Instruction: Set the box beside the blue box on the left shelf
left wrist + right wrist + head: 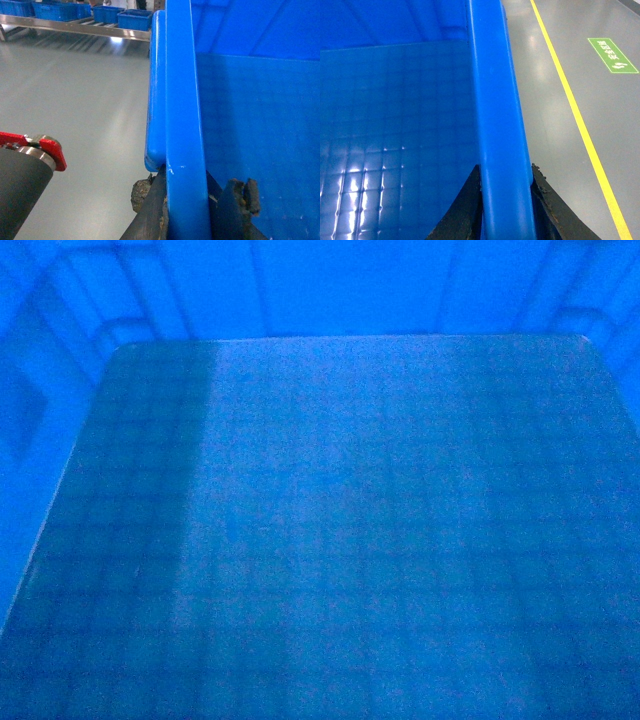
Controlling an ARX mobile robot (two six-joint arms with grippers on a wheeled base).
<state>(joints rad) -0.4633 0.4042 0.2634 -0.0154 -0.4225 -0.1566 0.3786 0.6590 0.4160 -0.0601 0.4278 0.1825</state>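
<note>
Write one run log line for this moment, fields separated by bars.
left gripper: shut on large bright-blue plastic crate rim | right gripper: shut on opposite rim | crate: empty

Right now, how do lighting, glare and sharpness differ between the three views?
Head view: soft and grainy, the box fills it, with a darker band over the left floor. Right wrist view: sharp, bright glare spots on the floor grid lower left. Left wrist view: crisp rim, a light reflection on the grey floor.
</note>
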